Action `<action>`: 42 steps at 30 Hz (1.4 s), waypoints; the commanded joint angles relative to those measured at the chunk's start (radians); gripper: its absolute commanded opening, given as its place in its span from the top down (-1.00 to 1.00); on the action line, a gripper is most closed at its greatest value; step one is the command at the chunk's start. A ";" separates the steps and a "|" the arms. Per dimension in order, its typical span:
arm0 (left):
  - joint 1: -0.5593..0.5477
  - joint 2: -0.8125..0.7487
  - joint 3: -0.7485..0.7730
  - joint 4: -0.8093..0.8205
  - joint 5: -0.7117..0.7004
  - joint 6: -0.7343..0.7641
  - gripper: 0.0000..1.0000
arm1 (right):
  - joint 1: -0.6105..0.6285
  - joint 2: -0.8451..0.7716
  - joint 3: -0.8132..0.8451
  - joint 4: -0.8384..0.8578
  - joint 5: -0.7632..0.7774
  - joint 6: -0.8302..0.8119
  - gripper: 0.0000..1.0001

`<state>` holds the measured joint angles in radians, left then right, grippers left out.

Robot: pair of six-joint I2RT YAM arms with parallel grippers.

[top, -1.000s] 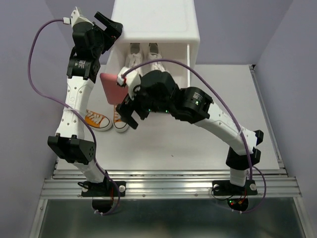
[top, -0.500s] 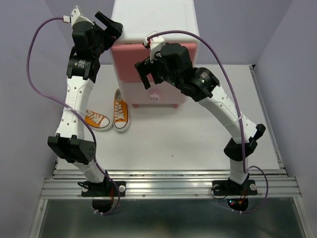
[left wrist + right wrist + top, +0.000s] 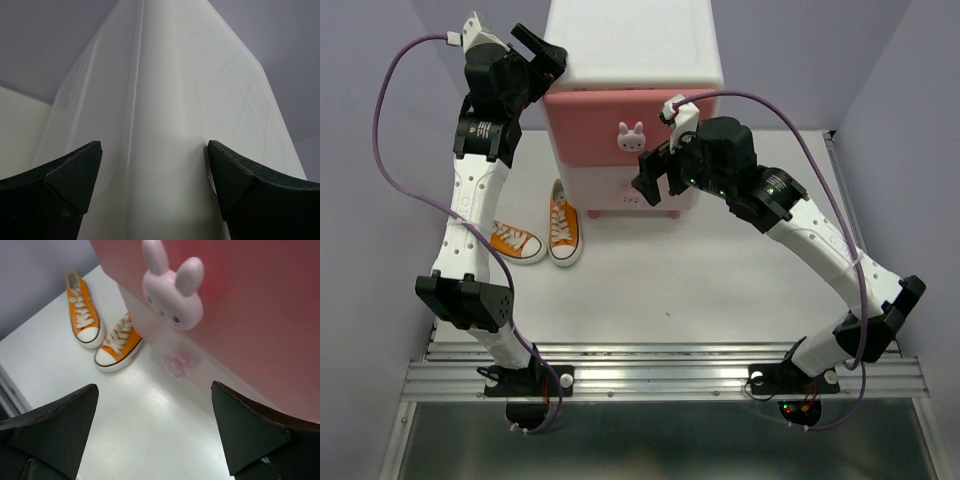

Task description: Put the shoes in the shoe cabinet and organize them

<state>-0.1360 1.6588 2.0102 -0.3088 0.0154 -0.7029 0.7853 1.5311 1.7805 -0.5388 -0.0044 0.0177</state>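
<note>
Lilac-walled table (image 3: pixel 720 290): orange shoes (image 3: pixel 563 230) not yet stowed.
At 12 o'clock stands the shoe cabinet (image 3: pixel 632 40), shoes at its 7; left tool (image 3: pixel 542 50) and right tool (image 3: pixel 655 180) both spread (left straddling its corner). Next likely needs the lower drawer (image 3: pixel 605 190) pulled open.

Two orange sneakers (image 3: pixel 515 241) (image 3: pixel 564 230), one white cabinet (image 3: pixel 632 40) with two pink drawers (image 3: pixel 590 125) (image 3: pixel 605 185).

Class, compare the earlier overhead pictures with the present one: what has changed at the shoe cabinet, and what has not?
The upper drawer, which stood open with the white shoes showing, has swung shut. The right pincer, open, drew back rightwards from it. The left pincer, the cabinet and the orange shoes stayed put.
</note>
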 commanded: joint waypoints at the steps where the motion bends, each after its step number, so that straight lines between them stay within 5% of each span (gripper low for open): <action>1: 0.019 0.061 -0.053 -0.352 -0.051 0.123 -0.88 | 0.021 -0.097 -0.058 0.047 -0.109 0.042 -1.00; 6: 0.021 0.067 0.007 -0.366 0.041 0.137 -0.74 | 0.049 -0.127 -0.119 0.005 -0.076 0.057 -1.00; 10: 0.038 0.078 0.080 -0.415 0.126 0.210 -0.72 | 0.060 -0.115 -0.122 0.124 0.033 0.099 -1.00; 19: 0.208 0.032 0.071 -0.418 0.359 0.276 -0.78 | 0.048 0.167 0.186 0.157 0.383 0.094 -1.00; 31: 0.199 0.044 0.050 -0.343 0.448 0.232 -0.79 | -0.088 0.356 0.527 0.059 0.531 0.332 -1.00; 34: 0.164 0.058 0.064 -0.326 0.455 0.227 -0.79 | -0.089 0.403 0.580 0.057 0.529 0.256 -1.00; 42: 0.032 0.107 0.076 -0.299 0.428 0.195 -0.79 | -0.169 0.327 0.430 0.023 0.494 0.353 -1.00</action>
<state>-0.0452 1.7035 2.1212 -0.3813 0.3996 -0.5735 0.7837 1.8683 2.2848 -0.6762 0.3584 0.3660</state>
